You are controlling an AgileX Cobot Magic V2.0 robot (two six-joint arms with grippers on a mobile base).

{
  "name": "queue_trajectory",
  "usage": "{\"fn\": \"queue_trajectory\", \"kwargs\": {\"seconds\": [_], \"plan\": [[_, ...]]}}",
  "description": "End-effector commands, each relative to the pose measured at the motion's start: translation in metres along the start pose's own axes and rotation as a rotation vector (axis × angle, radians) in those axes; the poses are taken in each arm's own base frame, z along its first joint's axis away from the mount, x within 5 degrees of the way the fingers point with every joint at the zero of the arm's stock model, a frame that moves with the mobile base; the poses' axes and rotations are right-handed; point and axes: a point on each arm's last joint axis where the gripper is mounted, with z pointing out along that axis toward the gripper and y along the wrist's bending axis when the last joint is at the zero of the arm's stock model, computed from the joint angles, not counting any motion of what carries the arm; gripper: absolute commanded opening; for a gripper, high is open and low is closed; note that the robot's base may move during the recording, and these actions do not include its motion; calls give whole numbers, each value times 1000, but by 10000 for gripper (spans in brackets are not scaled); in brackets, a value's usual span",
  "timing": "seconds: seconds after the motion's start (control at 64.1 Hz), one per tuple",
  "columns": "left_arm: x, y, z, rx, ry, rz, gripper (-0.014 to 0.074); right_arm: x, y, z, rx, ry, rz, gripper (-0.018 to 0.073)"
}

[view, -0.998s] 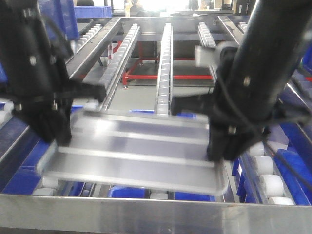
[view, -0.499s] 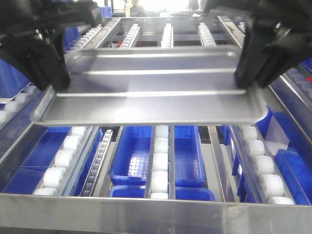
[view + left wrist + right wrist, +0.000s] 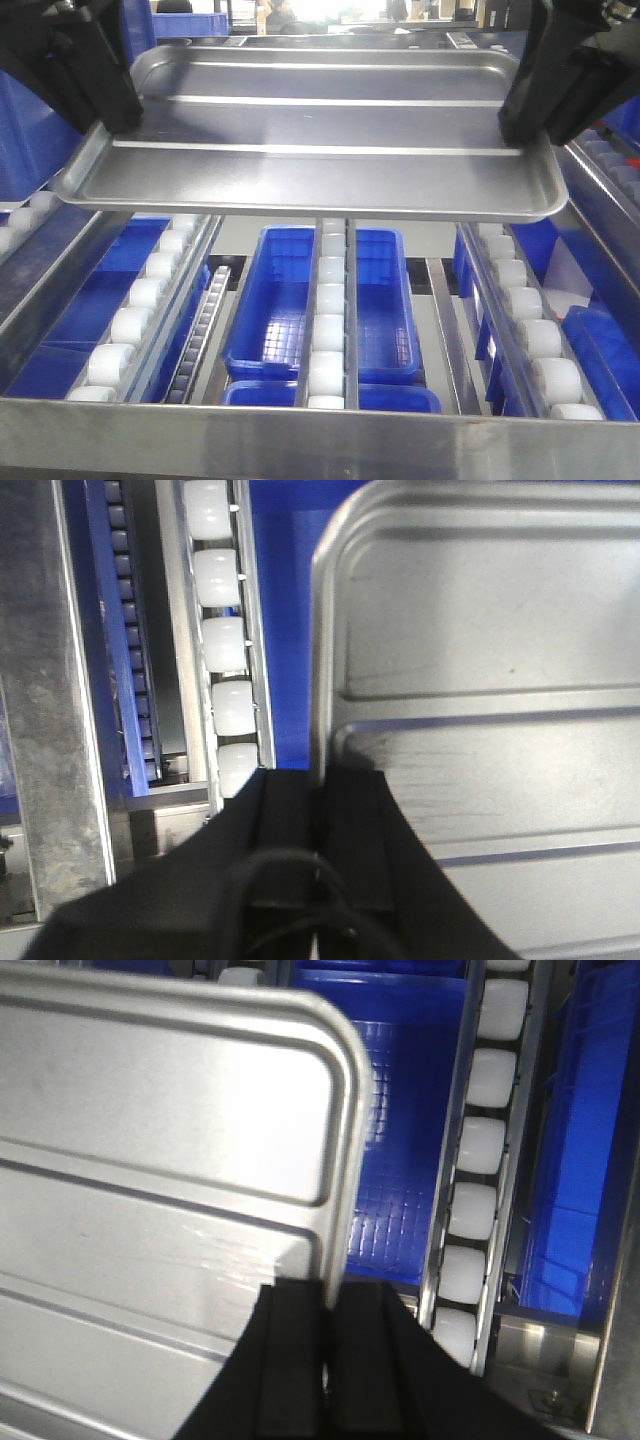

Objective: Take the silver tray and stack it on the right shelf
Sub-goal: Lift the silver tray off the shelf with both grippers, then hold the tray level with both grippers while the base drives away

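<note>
My left gripper (image 3: 108, 118) is clamped on the left short rim of the silver tray (image 3: 310, 125). In the left wrist view, the left gripper (image 3: 320, 792) has one black finger inside the rolled rim and one outside, pinching the wall. I hold it at the middle of that edge so the tray (image 3: 480, 680) cannot roll about its long axis.

The tray hangs between the two arms, clear of the rack (image 3: 320, 440) below and touching none of its rollers. It looks close to level, its near rim towards the camera. A two-sided hold suits a wide, thin pan like this, since a pinch at one end would probably let the other end sag.

On the right, my right gripper (image 3: 525, 122) mirrors the left. The right wrist view shows the right gripper (image 3: 328, 1298) closed on the right short rim of the tray (image 3: 150, 1160), fingers on either side of the wall.

The task is at the carrying stage, I judge. I cannot tell from these views which structure is the right shelf, so I would confirm that before swinging over.

Counting, left to right:
- One tray, with two raised ribs along its floor.
- Two grippers, both gripping it.
- Three white roller tracks under it: left (image 3: 130, 320), centre (image 3: 330, 330) and right (image 3: 530, 330).
- One narrow strip of small dark rollers (image 3: 200, 335), just right of the left track.
- One long blue bin (image 3: 280, 300) plainly seen beneath the centre track. Other blue bins around it are too cut off to count.
</note>
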Motion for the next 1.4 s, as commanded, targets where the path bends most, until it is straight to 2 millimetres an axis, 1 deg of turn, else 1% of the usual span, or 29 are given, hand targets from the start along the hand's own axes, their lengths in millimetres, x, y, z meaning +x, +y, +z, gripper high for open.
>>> {"fn": "queue_trajectory", "kwargs": {"seconds": [0.0, 0.14, 1.388], "plan": [[-8, 1, -22, 3, -91, 27, -93, -13, 3, -18, -38, -113, -38, 56], [-5, 3, -22, -13, -60, 27, -93, -13, 3, -18, -38, -113, -38, 56], [-5, 3, -22, -13, -60, 27, -93, -13, 3, -18, -38, -113, -38, 56]]}}
